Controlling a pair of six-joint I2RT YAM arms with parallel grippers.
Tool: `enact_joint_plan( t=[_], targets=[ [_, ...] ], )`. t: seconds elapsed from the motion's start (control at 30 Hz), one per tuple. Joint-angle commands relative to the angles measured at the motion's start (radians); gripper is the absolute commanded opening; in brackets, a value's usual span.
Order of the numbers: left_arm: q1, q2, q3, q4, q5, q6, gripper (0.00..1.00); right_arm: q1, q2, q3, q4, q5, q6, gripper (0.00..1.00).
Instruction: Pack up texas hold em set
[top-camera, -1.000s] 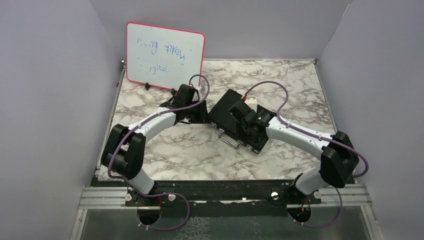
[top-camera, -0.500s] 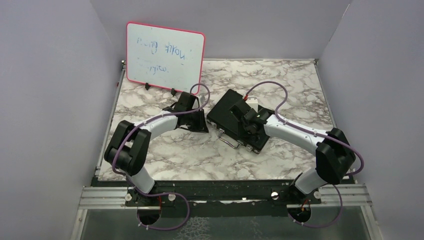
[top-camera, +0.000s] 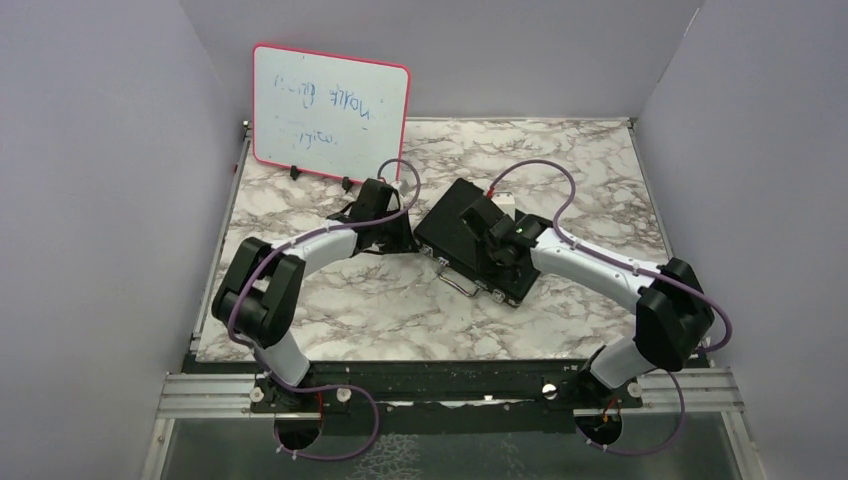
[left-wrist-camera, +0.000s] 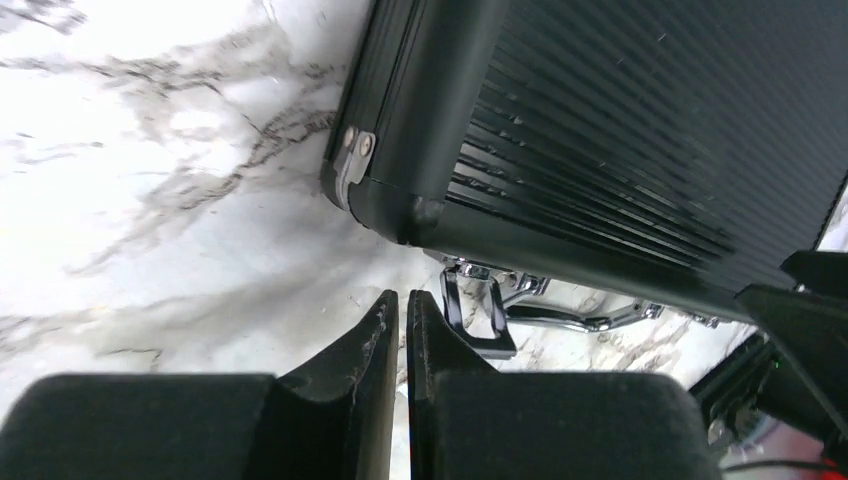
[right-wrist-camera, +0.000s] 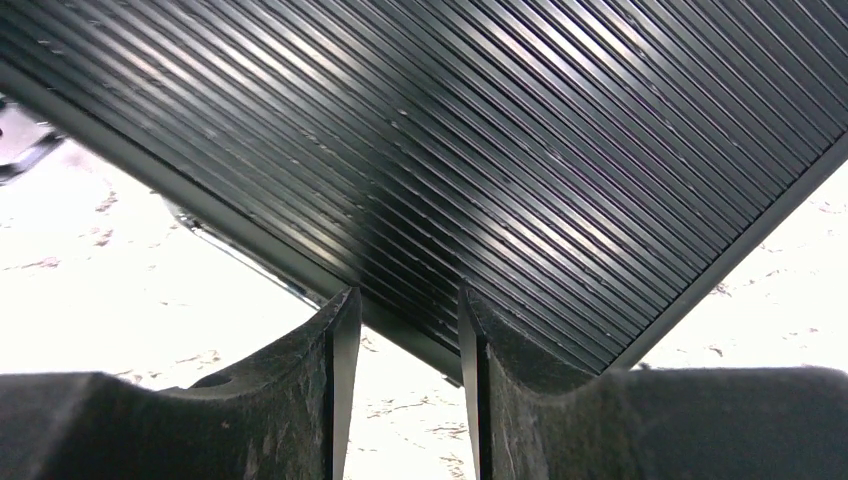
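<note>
Seen from my remote station, the black case (top-camera: 462, 232) lies shut near the middle of the marble table (top-camera: 330, 310). Its long axis runs diagonally from far-left to near-right, and its chrome handle (top-camera: 457, 283) sits on the long side that faces near-left, toward the arm bases. The overhead camera alone gives me that heading, along with the pink-framed whiteboard (top-camera: 330, 110) standing at the table's far-left edge, apart from the case. It does not let me read the fingers, which are hidden under the wrists. The left wrist camera fills that gap: the left gripper (left-wrist-camera: 402, 298) has its jaws pressed together on nothing, low over the marble and just beside the case's left corner, with the handle's chrome showing past the fingertips. That view also shows the seam between lid and base closed at the corner. The right wrist camera shows the right gripper (right-wrist-camera: 400, 295) above the ribbed lid with its fingers standing apart and nothing clamped between them. The lid's edge crosses the gap, with bare marble beyond it. Whether those fingertips touch the lid I cannot tell from either view.
</note>
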Motion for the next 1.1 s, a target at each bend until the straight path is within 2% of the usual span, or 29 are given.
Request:
enact_joint_plan(
  t=[0.0,0.13,0.27,0.4,0.7,0.9,1.07],
  targets=[
    [0.02,-0.141,-0.023,0.001,-0.146,-0.013,0.11,-0.002,-0.064,0.008,0.069,-0.059,-0.068,0.44],
    [0.026,-0.219,-0.044,-0.004,-0.161,-0.003,0.15,-0.002,-0.045,0.021,0.082,-0.074,-0.083,0.44],
    [0.026,-0.205,-0.016,0.015,-0.022,0.004,0.26,-0.002,0.002,0.046,0.063,-0.068,-0.085,0.43],
    [0.026,-0.17,-0.01,0.019,0.038,0.009,0.28,-0.003,0.016,0.051,0.062,-0.065,-0.087,0.43],
    [0.026,-0.089,-0.029,0.031,0.147,0.016,0.17,-0.002,0.029,0.054,0.06,-0.064,-0.09,0.43],
    [0.026,-0.071,-0.045,0.033,0.16,0.024,0.01,-0.002,0.027,0.048,0.05,-0.052,-0.082,0.43],
    [0.024,-0.052,-0.042,0.037,0.16,0.029,0.0,-0.002,0.025,0.044,0.043,-0.044,-0.072,0.42]
  ],
)
